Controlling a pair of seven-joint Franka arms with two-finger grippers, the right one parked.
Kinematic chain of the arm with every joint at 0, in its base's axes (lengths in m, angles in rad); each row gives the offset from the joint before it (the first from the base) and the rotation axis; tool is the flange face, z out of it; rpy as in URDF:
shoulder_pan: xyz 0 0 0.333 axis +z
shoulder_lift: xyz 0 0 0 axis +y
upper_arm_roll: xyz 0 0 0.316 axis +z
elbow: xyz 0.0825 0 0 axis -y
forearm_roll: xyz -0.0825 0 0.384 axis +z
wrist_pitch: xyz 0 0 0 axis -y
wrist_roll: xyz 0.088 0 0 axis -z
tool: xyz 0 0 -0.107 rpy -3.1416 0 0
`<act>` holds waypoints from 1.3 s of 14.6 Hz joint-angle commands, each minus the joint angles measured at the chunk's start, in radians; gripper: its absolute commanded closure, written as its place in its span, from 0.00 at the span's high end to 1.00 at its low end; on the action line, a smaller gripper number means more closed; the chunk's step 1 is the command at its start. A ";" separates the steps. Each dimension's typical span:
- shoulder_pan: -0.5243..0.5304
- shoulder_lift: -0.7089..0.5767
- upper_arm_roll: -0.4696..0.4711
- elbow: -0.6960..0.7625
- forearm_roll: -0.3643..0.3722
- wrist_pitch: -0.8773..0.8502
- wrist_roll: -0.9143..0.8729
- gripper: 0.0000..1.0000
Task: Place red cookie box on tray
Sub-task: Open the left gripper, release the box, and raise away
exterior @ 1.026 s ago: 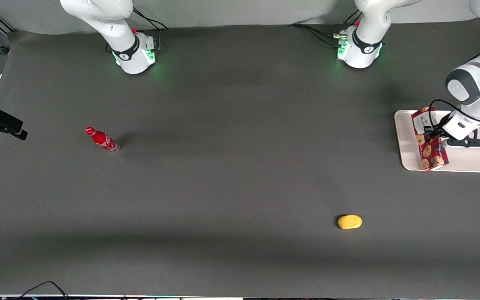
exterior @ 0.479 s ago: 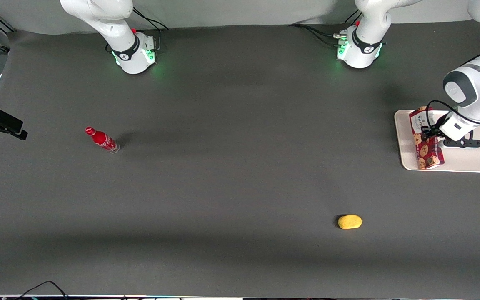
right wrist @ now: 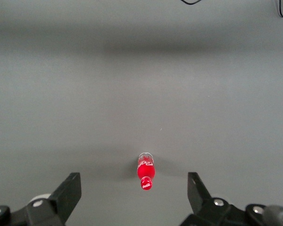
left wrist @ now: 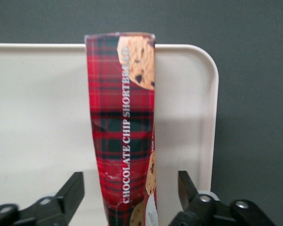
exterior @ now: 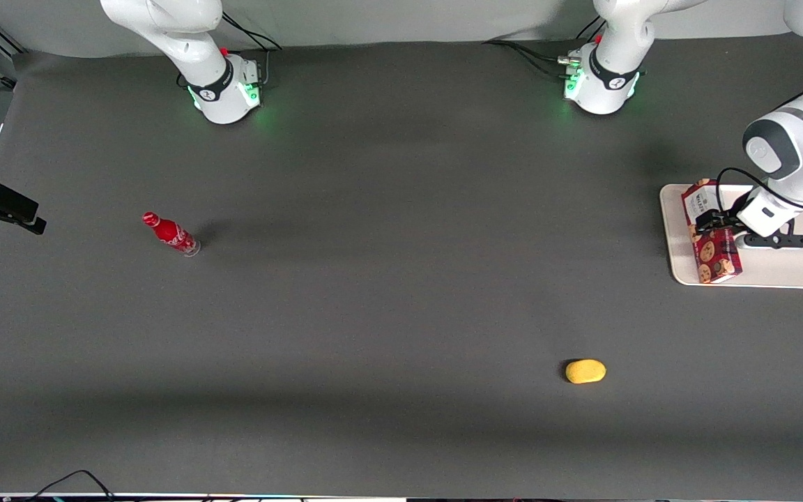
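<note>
A dark grey mat is covering the table (exterior: 373, 293). Toward the working arm's end, the large cream-white rectangular tray (exterior: 778, 275) is carrying the long dark red tartan cookie box (left wrist: 125, 117), which is lying on it along the edge nearest the table's middle. The left arm's gripper (left wrist: 131, 197) is sitting at the box, its black fingers (left wrist: 71, 192) spread apart on either side with gaps showing, released. A small red bottle (exterior: 170, 234) and a yellow oval object (exterior: 585, 371) are lying well apart on the mat.
</note>
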 commanded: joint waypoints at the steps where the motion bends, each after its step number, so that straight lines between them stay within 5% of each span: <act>1: -0.009 -0.019 0.002 0.118 -0.012 -0.118 -0.011 1.00; 5: -0.010 -0.033 0.002 0.306 -0.034 -0.315 -0.037 1.00; 12: -0.047 -0.077 -0.086 0.579 -0.064 -0.602 -0.354 1.00; 19: -0.079 -0.106 -0.288 0.797 0.126 -0.855 -0.647 1.00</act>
